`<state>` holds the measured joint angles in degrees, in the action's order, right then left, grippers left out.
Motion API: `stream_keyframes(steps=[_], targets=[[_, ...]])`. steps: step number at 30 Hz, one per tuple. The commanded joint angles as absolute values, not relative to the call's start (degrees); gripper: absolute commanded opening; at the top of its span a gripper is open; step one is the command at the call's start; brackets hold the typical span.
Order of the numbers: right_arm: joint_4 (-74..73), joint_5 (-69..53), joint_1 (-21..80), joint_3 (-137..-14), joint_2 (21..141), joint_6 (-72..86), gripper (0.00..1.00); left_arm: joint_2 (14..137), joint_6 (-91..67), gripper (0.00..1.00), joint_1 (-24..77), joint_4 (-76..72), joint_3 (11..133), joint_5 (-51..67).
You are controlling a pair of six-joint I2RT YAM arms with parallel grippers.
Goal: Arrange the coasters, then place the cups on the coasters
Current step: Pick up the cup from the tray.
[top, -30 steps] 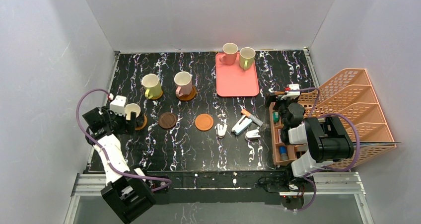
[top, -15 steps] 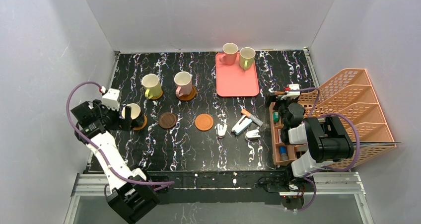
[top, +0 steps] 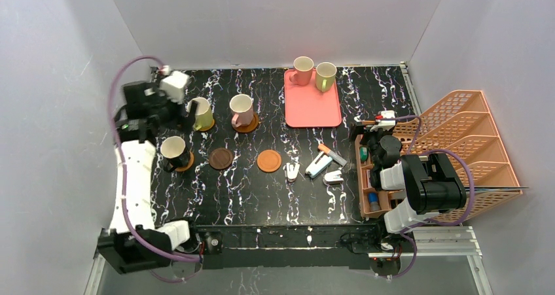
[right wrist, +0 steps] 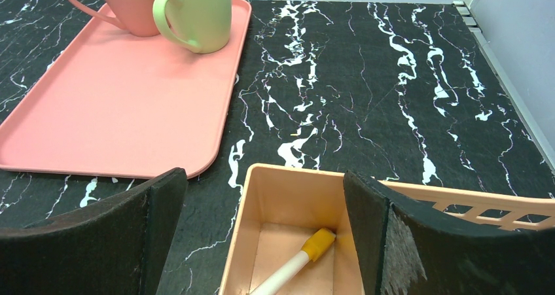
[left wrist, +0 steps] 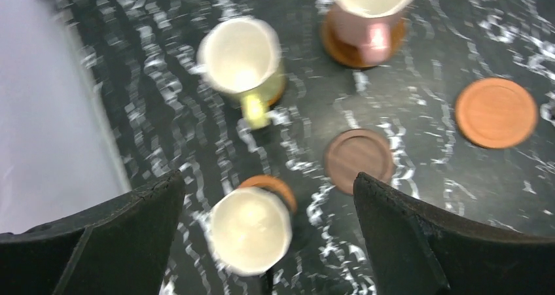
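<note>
Left gripper (left wrist: 268, 180): hovering wide open, holding nothing, above three cups (top: 173, 148) sitting on coasters (left wrist: 347, 50). Two coasters lying bare nearby; two cups standing on tray (top: 313, 108). Right gripper (right wrist: 263, 174): gaping, empty, over bin (right wrist: 294, 242).

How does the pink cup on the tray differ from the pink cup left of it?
The pink cup on the tray rests directly on the pink tray; the pink cup left of it stands on a brown coaster. The tray cup has a yellow-green cup close beside it; the other stands alone. Both are upright, with cream insides.
</note>
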<state>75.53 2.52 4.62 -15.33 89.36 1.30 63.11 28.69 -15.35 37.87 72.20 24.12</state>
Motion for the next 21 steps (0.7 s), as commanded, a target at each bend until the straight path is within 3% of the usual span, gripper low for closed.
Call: stream_keyframes(steps=[1, 4, 7, 12, 21], targets=[[69.35, 5.98, 2.6, -14.5, 91.33, 1.93, 0.98, 67.85, 22.0, 0.98, 2.71, 39.14, 75.0, 5.34], [69.35, 5.99, 2.55, -14.48, 91.34, 1.93, 0.98, 71.37, 22.28, 0.98, 13.26, 38.47, 75.09, -1.51], [69.35, 5.97, 2.55, -14.5, 91.32, 1.93, 0.98, 73.56, 23.96, 0.98, 18.26, 38.4, 74.27, 2.01], [69.35, 6.0, 2.55, -14.47, 91.37, 1.93, 0.98, 68.24, 26.7, 0.98, 18.59, 36.82, 70.22, 9.67], [69.26, 5.81, 2.55, -14.54, 91.37, 1.93, 0.98, 48.5, 24.41, 0.98, 18.47, 23.04, 48.37, 15.87]])
